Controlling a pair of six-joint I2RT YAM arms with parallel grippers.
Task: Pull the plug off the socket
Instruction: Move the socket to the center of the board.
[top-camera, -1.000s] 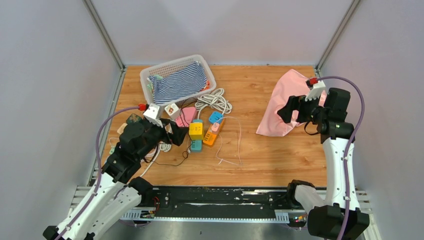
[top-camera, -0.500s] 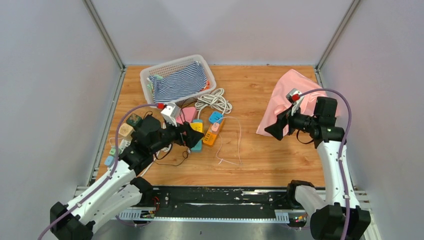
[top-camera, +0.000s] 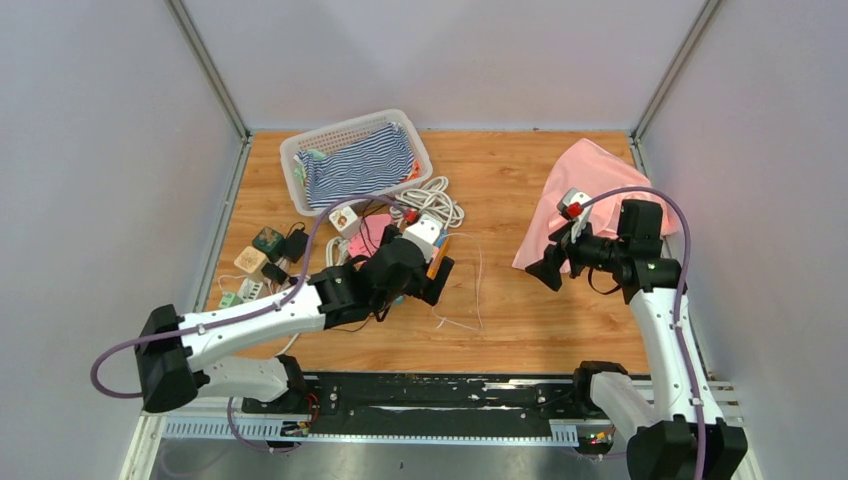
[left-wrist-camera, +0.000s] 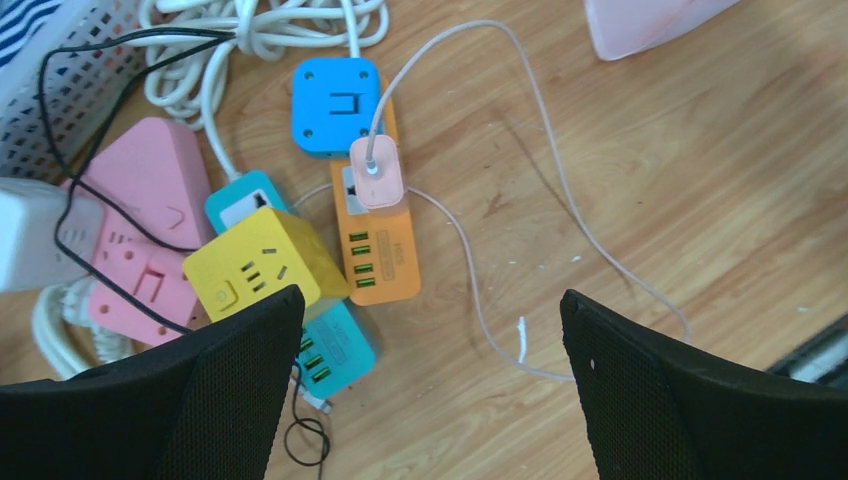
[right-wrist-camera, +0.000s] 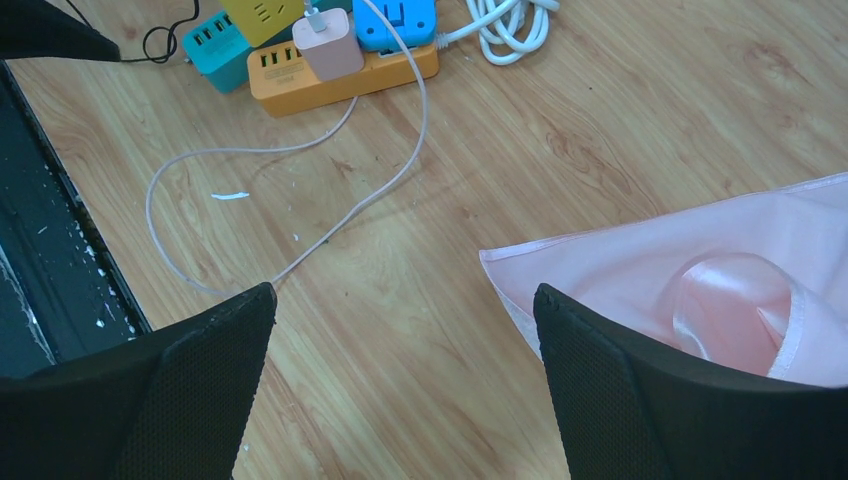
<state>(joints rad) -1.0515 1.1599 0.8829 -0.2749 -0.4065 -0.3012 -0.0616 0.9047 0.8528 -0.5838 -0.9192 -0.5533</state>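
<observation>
1. The plug (left-wrist-camera: 377, 172), a small pink charger block, was seated in the orange strip (left-wrist-camera: 380, 262), at the strip end nearest the blue cube (left-wrist-camera: 335, 105).
2. A thin cable (left-wrist-camera: 560, 215) was led out of the plug top and lay in loose loops on the table to the right of the strip.
3. The left gripper (left-wrist-camera: 430, 330) was held above the strip, near its USB end, with fingers spread wide and nothing between them.
4. The right gripper (right-wrist-camera: 405, 300) was held well apart from the strip, on the cable side, with fingers likewise spread wide and empty.
5. The plug was judged light, rigid and smooth-sided. A hold across its two flat faces was advised, never on the cable.
6. The strip was judged light enough to be lifted with the plug. Pinning it at its USB end was advised during a straight pull.
</observation>
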